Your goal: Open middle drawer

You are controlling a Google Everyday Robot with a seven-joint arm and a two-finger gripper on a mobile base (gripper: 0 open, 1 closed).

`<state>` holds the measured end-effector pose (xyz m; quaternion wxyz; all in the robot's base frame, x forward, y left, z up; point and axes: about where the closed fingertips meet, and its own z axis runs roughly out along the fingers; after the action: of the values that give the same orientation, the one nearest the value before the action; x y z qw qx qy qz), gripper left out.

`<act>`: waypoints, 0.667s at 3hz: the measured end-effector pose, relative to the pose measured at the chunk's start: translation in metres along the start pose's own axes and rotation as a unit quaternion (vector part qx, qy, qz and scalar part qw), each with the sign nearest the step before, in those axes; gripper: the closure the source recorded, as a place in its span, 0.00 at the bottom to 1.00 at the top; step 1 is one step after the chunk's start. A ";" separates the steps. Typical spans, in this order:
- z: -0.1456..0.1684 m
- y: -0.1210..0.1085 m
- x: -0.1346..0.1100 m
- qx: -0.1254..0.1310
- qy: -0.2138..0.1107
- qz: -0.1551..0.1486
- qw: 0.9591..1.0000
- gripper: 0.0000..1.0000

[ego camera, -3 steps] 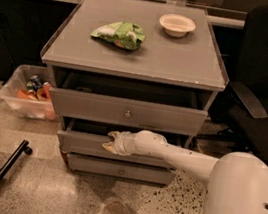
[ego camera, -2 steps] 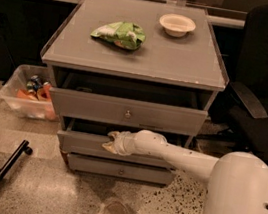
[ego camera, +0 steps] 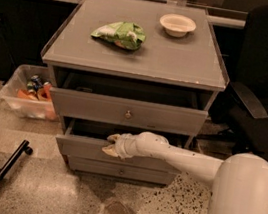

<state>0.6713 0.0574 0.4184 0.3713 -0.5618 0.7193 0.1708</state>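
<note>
Seeing our gripper (ego camera: 112, 144) at middle drawer (ego camera: 82, 147) front, grip we cannot tell | desk (ego camera: 182, 61): green bag (ego camera: 119, 33), bowl (ego camera: 177, 25) | speckled floor (ego camera: 50, 187), black chair (ego camera: 266, 99), bin (ego camera: 24, 97)

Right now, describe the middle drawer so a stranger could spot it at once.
Find the grey cabinet with a green bag and a bowl on top; three drawers stack down its front. The middle drawer sits partly pulled out. The top drawer and bottom drawer show their knobs, but the gripper covers this one's centre.
</note>
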 end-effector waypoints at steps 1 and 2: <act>-0.005 0.011 0.004 -0.014 0.006 0.001 1.000 0.33; -0.015 0.029 0.013 -0.041 0.017 0.001 0.999 0.09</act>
<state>0.6376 0.0477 0.4142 0.3356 -0.5788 0.7181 0.1914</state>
